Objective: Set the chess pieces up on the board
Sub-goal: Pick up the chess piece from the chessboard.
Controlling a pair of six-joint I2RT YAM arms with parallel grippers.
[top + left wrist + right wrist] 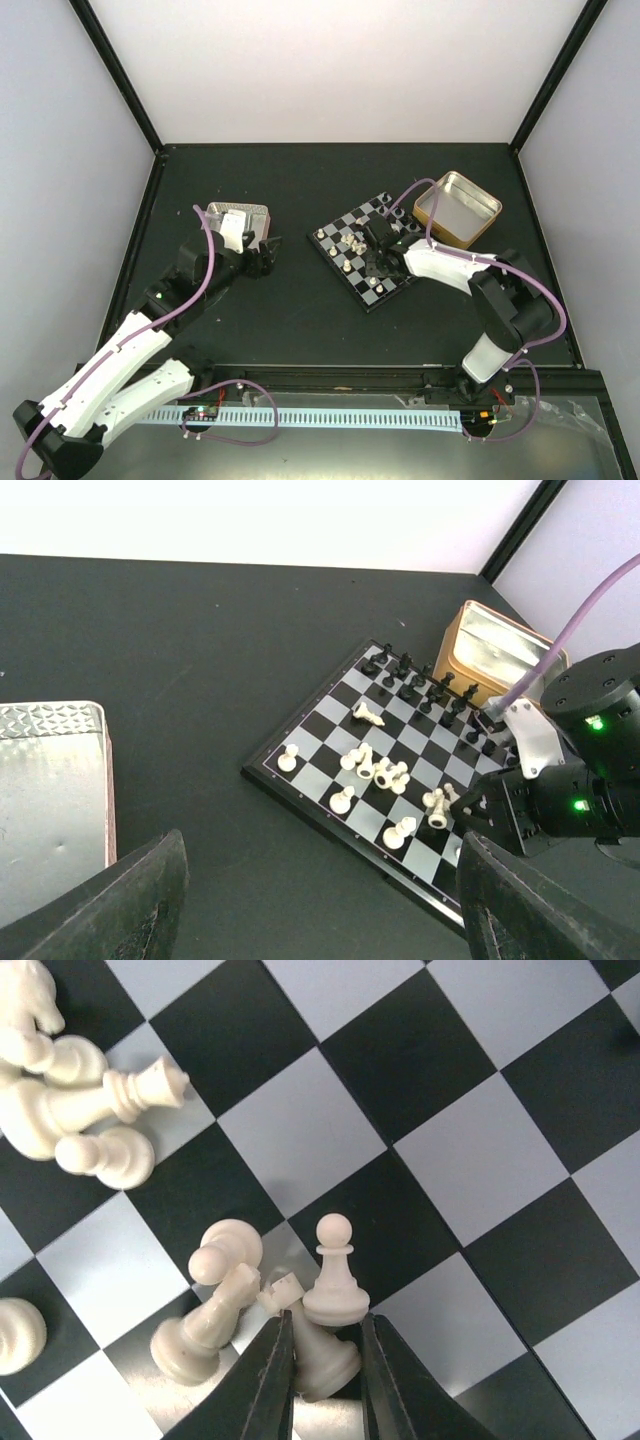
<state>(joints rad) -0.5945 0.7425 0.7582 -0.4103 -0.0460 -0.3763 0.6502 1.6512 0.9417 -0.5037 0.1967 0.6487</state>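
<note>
Right claw point(326, 1320) narrow, pinching toppled cream piece point(322, 1362) on board point(470, 1170), upright pawn point(334, 1272) just beside; left claw point(268, 248) wide, empty, beside tin point(250, 212).

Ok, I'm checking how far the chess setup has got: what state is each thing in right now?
left gripper: open, empty.
right gripper: shut on the white rook, which is tilted.
white pieces: bunched mid-board, several toppled.
black pieces: standing in rows along the edge by the tin.
board: flat on the table.
gold tin: open, looks empty.
</note>
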